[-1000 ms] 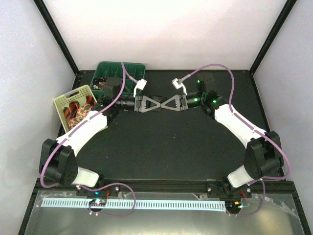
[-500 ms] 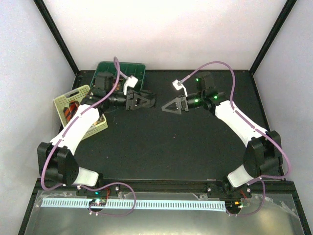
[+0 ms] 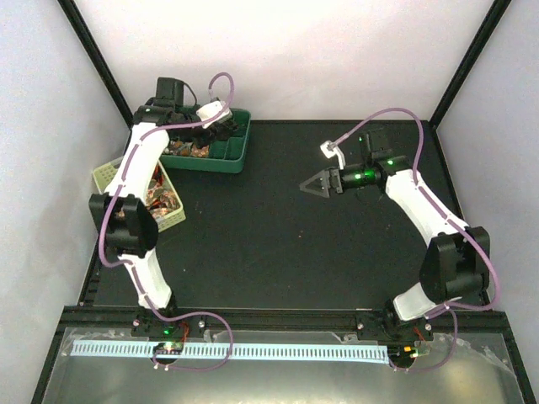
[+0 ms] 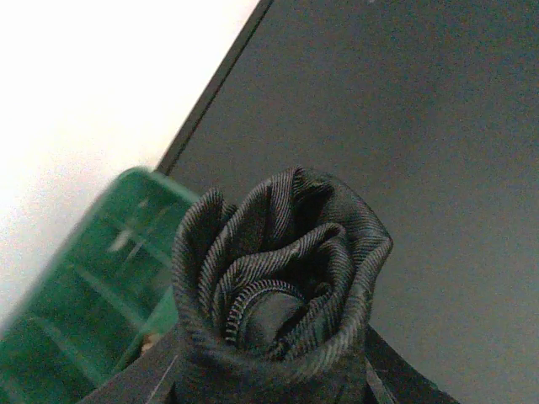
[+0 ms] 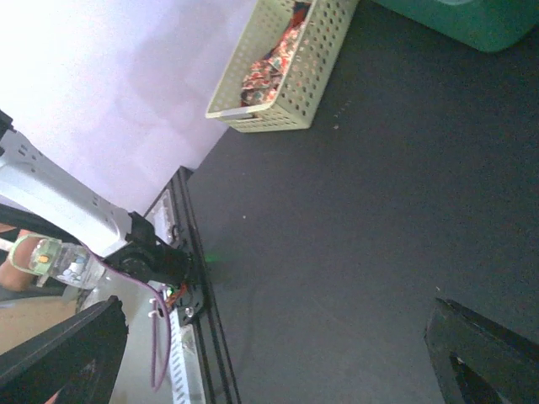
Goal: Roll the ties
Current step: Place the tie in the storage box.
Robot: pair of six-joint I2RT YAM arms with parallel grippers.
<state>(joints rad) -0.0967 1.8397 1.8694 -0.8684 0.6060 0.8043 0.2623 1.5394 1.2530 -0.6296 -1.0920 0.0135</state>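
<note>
A very dark tie, rolled into a tight spiral, fills the left wrist view, and my left gripper is shut on its lower part. Seen from above, that gripper hangs over the green tray at the back left, where brown floral ties lie. My right gripper stands open over bare mat right of the centre, nothing between its fingers. More ties, orange-and-black striped and floral, lie in the pale basket.
The pale basket sits at the left table edge, in front of the green tray. White walls and black frame posts close in the table's back and sides. Purple cables loop over both arms.
The two grippers met at the table's middle; my right gripper opened and drew back right. My left arm swung back left over the green tray, carrying the rolled dark tie.
</note>
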